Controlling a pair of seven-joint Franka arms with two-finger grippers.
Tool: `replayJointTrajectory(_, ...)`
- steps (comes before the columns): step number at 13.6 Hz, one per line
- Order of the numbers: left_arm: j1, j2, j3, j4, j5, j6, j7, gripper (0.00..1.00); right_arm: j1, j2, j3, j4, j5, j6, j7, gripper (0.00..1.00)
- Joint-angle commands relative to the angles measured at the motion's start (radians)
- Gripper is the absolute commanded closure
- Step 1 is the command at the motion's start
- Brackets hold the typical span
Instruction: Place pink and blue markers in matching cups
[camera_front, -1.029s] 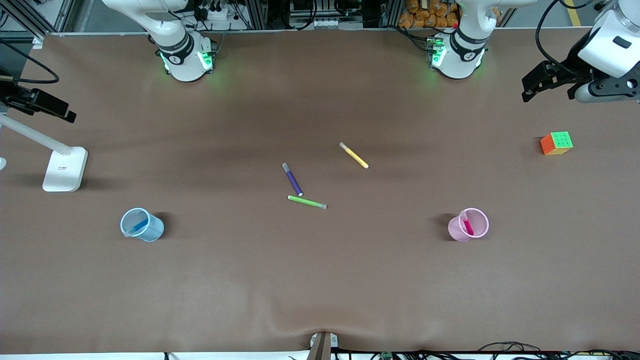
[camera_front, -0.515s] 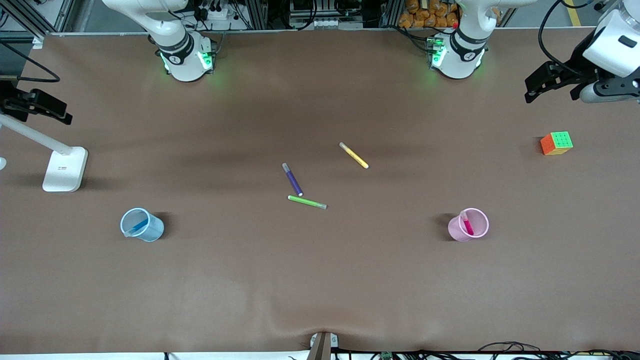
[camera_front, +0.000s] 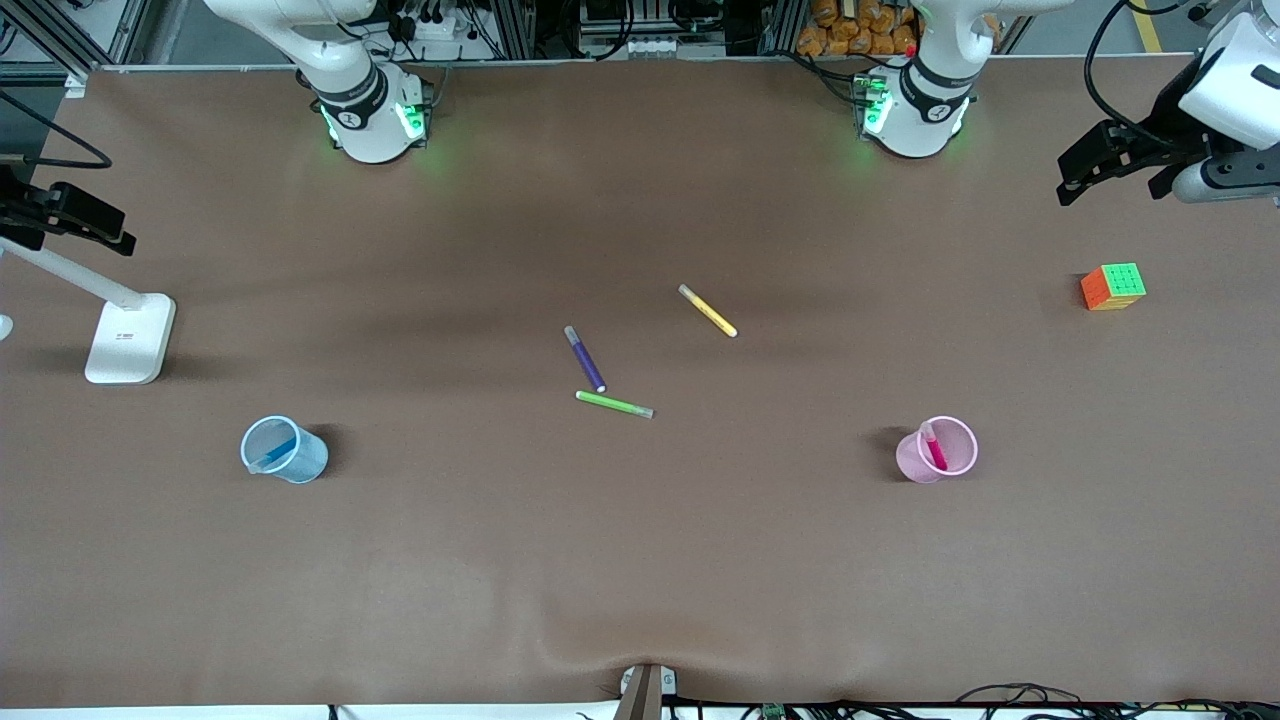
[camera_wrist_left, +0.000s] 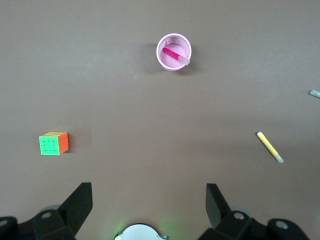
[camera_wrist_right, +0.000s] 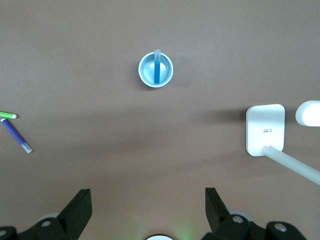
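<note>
Blue cup (camera_front: 285, 451): stands upright nearest the front camera, toward the right arm's end of the table.
Blue marker (camera_front: 277, 451): inside the blue cup, leaning on the wall; its greyish end rests at the rim, the blue body slants down into the cup. Its lower tip is hard to make out through the plastic.
Pink cup (camera_front: 937, 450): upright, about as near the camera as the blue cup, toward the left arm's end.
Pink marker (camera_front: 933, 447): in the pink cup, tilted, pale cap up at the rim, magenta body running down toward the bottom.
Green pen (camera_front: 614, 404): lies flat mid-table between the cups, farther from the camera than both.
Purple pen (camera_front: 585, 358): flat, one end just beside the green pen's end; touching or not cannot be told.
Yellow pen (camera_front: 708, 311): flat, farther again, apart from the other two.
Lamp base (camera_front: 130, 338): white, at the right arm's end; its head is cut off by the frame edge.
Cube (camera_front: 1113, 286): colourful, at the left arm's end.
Right gripper (camera_wrist_right: 148, 210): raised at the table's edge, partly cut off in the front view; fingers spread wide, nothing between them.
Left gripper (camera_wrist_left: 149, 202): raised over the table edge near the cube, fingers spread apart, holding nothing.
</note>
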Motion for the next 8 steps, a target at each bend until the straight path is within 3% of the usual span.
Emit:
replayJointTrajectory(1,0.009,0.001,-0.006,0.015,0.016,-0.01,0.011,0.0,0.007,0.012,-0.002,0.026,0.011,-0.011,0.002,0.0)
replayJointTrajectory(8,0.009,0.001,-0.006,0.015,0.016,-0.037,0.011,0.0,0.007,0.008,-0.006,0.02,0.029,-0.017,0.002,0.0)
